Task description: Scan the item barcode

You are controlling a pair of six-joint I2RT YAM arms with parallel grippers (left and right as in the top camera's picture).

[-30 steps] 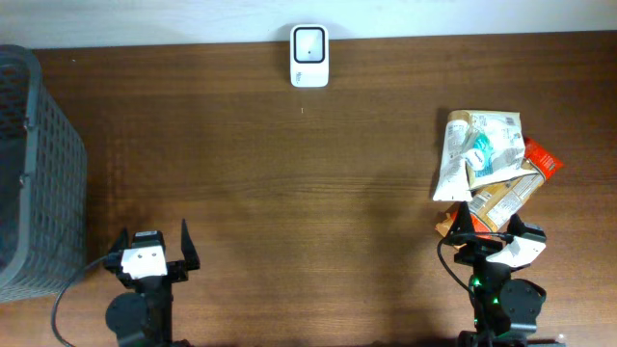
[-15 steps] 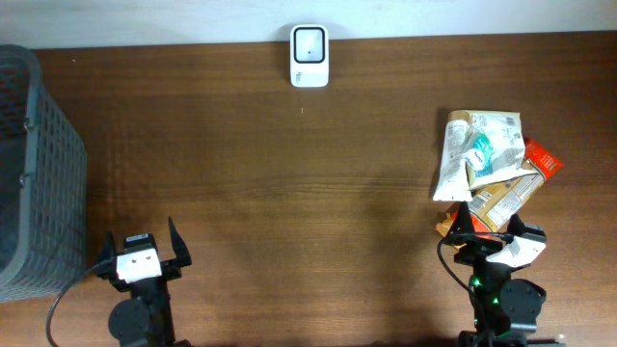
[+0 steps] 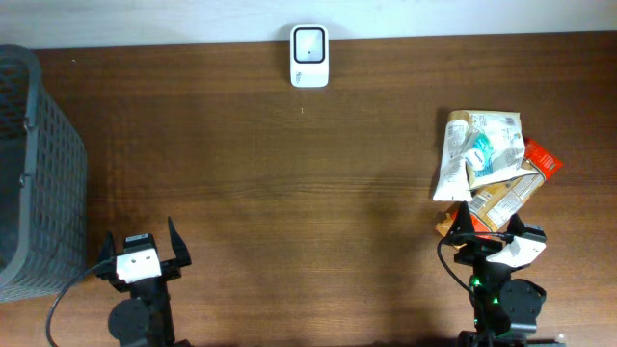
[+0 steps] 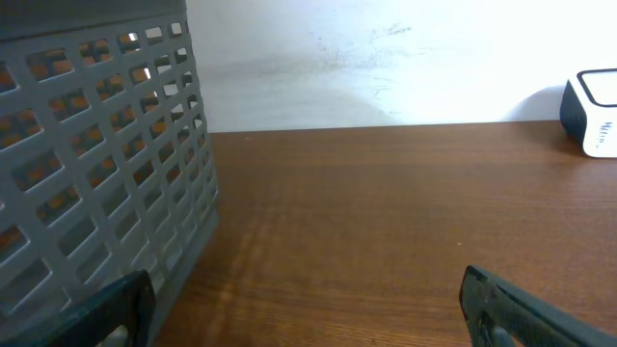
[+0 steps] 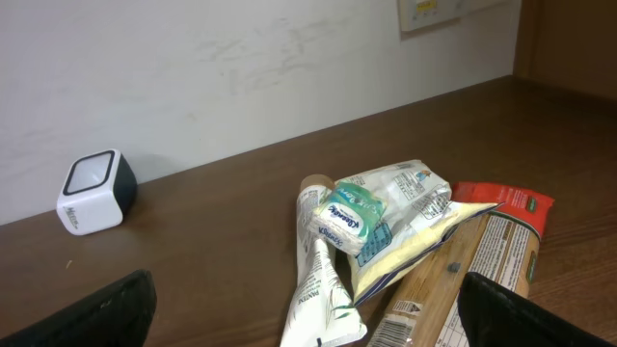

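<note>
Your left fingers [image 4: 525, 310] and right fingers [image 5: 101, 313] gape wide, holding nothing. The packets [image 3: 487, 164] overlap near the counter's [image 3: 289, 193] right edge, so you risk pinching 2 together.

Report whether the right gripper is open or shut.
Open. In the right wrist view the right gripper has its fingers at opposite lower corners, wide apart, with nothing clamped between them.

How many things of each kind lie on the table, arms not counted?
Scanner: 1
Basket: 1
Tube: 1
Tissue pack: 1
Packets (white, red-and-brown): 2
Total: 6 seen; the pile may hide more.
</note>
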